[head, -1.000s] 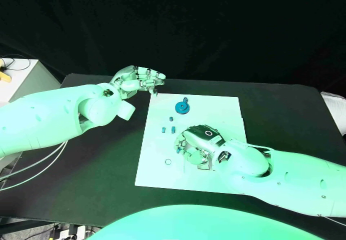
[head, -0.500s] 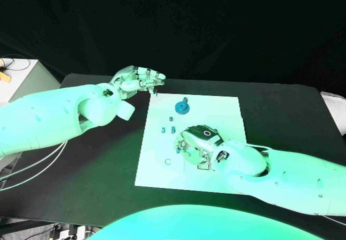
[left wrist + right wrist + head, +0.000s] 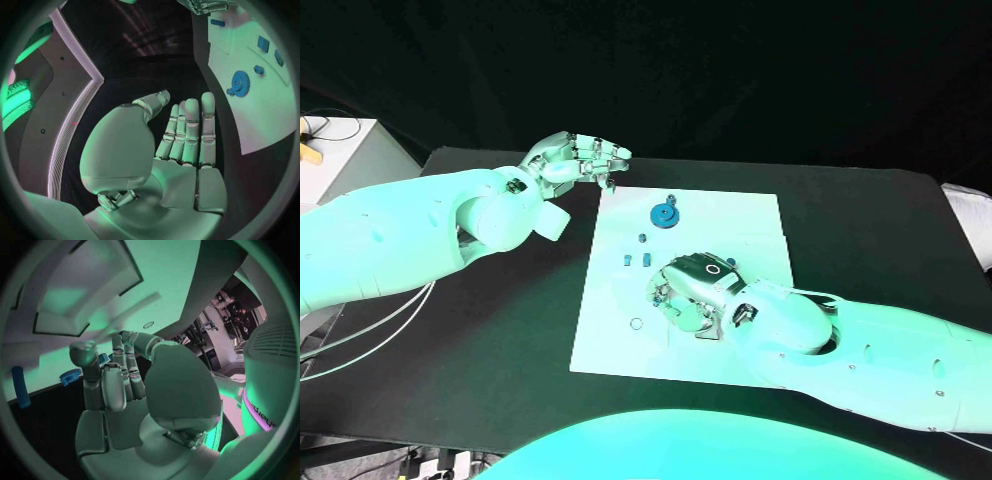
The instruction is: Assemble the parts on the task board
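White task board (image 3: 733, 215), blue gear (image 3: 664, 214), left hand (image 3: 574, 158) fingers spread, right hand (image 3: 697, 290) grip unclear

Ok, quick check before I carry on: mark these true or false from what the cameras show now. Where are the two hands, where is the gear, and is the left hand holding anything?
1. The right hand is over the board. True.
2. The left hand grips the gear. False: the gear lies on the board, apart from that hand, whose fingers are straight and hold nothing.
3. The gear sits on the board's far part, beyond the right hand. True.
4. The left hand is at the board's near edge. False: it is by the far left corner.
5. The right hand is off the board on the black table. False: it is over the board's middle.
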You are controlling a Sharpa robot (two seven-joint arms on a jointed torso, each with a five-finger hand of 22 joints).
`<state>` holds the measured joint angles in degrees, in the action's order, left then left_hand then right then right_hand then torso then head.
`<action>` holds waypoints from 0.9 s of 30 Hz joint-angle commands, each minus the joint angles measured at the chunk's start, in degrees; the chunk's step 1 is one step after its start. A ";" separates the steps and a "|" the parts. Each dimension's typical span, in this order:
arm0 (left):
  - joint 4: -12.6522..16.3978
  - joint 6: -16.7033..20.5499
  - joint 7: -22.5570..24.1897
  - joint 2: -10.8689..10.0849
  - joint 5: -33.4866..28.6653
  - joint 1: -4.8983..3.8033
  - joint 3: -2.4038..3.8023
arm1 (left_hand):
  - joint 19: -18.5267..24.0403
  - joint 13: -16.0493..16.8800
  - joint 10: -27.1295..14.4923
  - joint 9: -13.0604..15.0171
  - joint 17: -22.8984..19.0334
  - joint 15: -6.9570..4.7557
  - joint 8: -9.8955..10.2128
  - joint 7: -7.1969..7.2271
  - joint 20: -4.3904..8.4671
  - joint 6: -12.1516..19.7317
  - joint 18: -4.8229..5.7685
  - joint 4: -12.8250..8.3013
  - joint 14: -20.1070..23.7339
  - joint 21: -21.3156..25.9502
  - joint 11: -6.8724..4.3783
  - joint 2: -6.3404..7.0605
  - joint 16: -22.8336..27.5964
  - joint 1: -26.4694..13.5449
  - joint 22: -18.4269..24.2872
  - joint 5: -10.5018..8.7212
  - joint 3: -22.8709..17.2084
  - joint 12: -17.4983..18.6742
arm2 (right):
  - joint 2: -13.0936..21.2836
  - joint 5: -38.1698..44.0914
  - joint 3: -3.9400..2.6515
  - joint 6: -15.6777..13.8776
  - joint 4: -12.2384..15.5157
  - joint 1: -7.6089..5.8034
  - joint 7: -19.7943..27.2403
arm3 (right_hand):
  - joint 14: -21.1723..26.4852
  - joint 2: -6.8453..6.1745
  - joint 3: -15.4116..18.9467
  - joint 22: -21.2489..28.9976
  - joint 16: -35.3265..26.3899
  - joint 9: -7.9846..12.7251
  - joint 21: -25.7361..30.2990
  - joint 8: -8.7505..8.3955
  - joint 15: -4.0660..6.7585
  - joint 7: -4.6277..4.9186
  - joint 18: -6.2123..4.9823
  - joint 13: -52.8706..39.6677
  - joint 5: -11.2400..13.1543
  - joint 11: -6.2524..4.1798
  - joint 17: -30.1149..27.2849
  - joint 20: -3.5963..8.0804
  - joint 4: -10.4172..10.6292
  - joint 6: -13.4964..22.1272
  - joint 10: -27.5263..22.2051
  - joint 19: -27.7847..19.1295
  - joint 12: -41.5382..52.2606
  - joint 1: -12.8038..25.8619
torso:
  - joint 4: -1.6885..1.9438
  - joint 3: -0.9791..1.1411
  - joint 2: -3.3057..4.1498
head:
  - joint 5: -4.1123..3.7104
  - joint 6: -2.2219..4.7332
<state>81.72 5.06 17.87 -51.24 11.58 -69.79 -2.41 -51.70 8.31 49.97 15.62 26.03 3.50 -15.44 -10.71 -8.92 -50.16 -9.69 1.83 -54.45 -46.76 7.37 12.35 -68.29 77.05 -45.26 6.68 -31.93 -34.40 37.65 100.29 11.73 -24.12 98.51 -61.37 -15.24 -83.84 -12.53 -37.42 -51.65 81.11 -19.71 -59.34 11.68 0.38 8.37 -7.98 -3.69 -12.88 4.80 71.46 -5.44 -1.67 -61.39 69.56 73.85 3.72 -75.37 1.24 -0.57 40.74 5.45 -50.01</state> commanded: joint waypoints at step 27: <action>-0.21 -1.32 -0.64 -0.02 -0.57 0.00 0.00 | -0.62 -0.20 -0.66 -0.06 -0.18 -0.01 -0.55 0.08 -0.09 0.44 -0.83 0.04 -0.19 0.53 -0.03 -0.38 0.41 0.17 0.34 -0.02 0.70 -0.04 | 1.48 -2.00 0.22 -6.08 0.88 0.16 1.41 | -0.83 -2.02 3.66 6.98 -2.48 0.76 7.07 -3.05 -1.47 0.52 -1.21 -0.19 -0.17 1.34 -4.74 -1.19 -0.10 4.98 -9.60 -4.79 1.39 -0.23 | 0.04 0.05 0.01 | -0.51 0.01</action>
<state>81.45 4.78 17.16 -51.32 11.48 -69.78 -2.43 -51.91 8.16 49.55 15.62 25.93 3.50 -15.79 -10.71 -9.13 -50.16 -9.69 1.82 -54.45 -46.53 7.38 12.35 -68.06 77.05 -44.97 6.68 -31.62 -34.40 39.06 98.78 11.95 -27.42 99.20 -61.26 -14.02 -84.02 -14.07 -34.00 -44.70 78.88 -19.00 -52.45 8.84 -0.62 8.88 -8.88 -3.81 -12.87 6.12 66.78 -6.57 -1.69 -56.81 60.45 69.46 4.86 -75.43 1.26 -0.52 40.74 5.04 -50.01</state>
